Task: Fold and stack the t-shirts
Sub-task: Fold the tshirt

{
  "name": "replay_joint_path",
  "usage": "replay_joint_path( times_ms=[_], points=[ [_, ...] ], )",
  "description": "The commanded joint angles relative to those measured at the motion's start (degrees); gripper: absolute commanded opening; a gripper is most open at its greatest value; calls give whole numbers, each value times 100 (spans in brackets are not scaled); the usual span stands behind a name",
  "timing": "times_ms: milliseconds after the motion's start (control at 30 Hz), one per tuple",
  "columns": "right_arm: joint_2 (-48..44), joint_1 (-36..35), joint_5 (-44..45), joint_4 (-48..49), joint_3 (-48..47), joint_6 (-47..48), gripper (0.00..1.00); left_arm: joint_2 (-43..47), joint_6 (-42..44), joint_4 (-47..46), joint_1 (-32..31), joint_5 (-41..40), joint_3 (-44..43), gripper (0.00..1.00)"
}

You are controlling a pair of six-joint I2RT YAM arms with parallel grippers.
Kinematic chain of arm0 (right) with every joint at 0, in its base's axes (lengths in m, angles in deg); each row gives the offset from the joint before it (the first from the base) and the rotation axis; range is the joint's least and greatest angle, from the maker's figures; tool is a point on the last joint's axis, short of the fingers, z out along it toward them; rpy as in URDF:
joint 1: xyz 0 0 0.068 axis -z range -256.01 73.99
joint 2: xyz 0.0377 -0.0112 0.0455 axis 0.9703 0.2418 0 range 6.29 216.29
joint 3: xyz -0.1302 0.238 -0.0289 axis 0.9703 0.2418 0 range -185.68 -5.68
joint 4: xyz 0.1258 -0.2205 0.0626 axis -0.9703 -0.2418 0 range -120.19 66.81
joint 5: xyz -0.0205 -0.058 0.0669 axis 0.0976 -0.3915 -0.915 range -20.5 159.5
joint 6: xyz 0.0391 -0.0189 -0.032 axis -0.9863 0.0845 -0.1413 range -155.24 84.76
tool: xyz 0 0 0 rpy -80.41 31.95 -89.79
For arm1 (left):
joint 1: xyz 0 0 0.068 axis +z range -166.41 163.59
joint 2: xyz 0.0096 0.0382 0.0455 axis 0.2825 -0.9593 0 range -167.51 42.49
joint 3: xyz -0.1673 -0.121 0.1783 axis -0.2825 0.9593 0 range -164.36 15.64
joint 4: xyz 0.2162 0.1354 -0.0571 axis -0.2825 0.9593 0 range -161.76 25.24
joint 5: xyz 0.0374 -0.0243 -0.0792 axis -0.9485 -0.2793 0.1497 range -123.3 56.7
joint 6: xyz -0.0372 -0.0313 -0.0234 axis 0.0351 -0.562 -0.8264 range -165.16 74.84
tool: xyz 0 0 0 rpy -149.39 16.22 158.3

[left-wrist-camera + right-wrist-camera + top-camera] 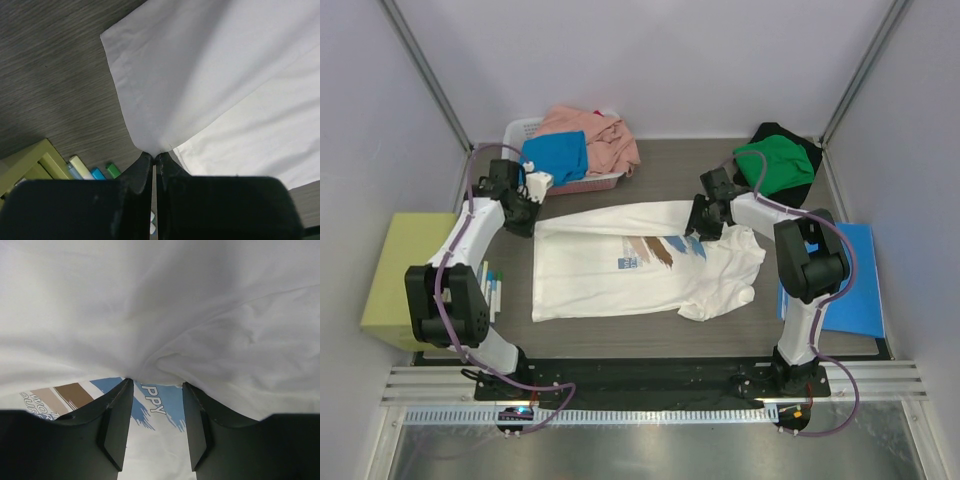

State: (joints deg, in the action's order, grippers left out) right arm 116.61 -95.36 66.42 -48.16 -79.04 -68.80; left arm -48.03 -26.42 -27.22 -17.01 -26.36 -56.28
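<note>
Top external view: a white t-shirt (pixel 610 285) lies spread in the middle of the grey desk (pixel 660 170), chest print facing up. Its far edge is lifted into a band stretched between the two claws. The left claw (pixel 527 215) is pinched tight on the band's left corner. The left wrist view shows that claw (pixel 155 157) with its jaws together on the white cloth (pixel 200 75). The right claw (pixel 703 225) is at the band's right end. In the right wrist view its jaws (pixel 156 390) stand apart, with the blue print visible between them. White cloth (pixel 150 300) puckers at the tips; a grip cannot be confirmed.

A green t-shirt (pixel 775 165) rests on a black t-shirt (pixel 802 188) at the far right. At the far left, a white basket (pixel 520 132) holds a bright blue t-shirt (pixel 555 155) and a salmon pink t-shirt (pixel 595 135). A blue folder (pixel 850 280) lies at the right edge.
</note>
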Motion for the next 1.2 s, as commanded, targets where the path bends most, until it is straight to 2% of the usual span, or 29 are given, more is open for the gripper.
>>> replay_joint_path(
  times_ms=[0, 167, 267, 367, 400, 433, 467, 500, 533, 600, 733, 833, 933, 1033, 1167],
  points=[
    [-160, 81, 96, 98, 138, -19, 50, -18, 244, 512, 42, 106, 28, 0],
    [-283, 169, 87, 63, 173, -10, 50, -229, 297, 600, 42, 307, 327, 2],
    [-327, 213, 87, 28, 147, -10, 50, -439, 481, 1038, 42, 692, 240, 7],
    [-336, 239, 70, 1, 77, -36, 50, -955, 1033, 2030, 16, 1106, -6, 27],
    [-336, 230, 44, -8, 59, -45, 50, -1115, 1157, 2268, 16, 1273, -67, 40],
    [-319, 230, 35, -16, 7, -63, 50, -1282, 1271, 2479, 25, 1266, -94, 48],
    [-327, 230, 35, -17, -11, -63, 50, -1458, 1290, 2490, 34, 1240, -68, 56],
    [-327, 230, 26, -25, -29, -72, 50, -1494, 1281, 2438, 34, 1127, -33, 77],
    [-327, 230, 17, -34, -46, -80, 50, -1495, 1229, 2246, 34, 1108, 11, 88],
    [-345, 230, -1, -43, -73, -89, 50, -1399, 983, 2052, 34, 1178, -15, 100],
    [-354, 239, -123, -69, -152, -115, 50, -1328, 394, 1542, 34, 1230, -496, 100],
    [-380, 230, -369, -78, -222, -186, 51, -1416, -27, 1506, 42, 1380, -1049, 100],
    [-581, 204, -808, 44, -231, -230, 56, -1372, -519, 1340, 34, 1652, -1586, 100],
    [-897, 186, -774, 45, -231, -256, 57, -1214, -993, 840, 34, 1688, -1659, 100],
    [-1301, 178, -853, -8, -91, -326, 57, -1310, -1075, 794, -98, 1408, -1317, 100]
  ],
)
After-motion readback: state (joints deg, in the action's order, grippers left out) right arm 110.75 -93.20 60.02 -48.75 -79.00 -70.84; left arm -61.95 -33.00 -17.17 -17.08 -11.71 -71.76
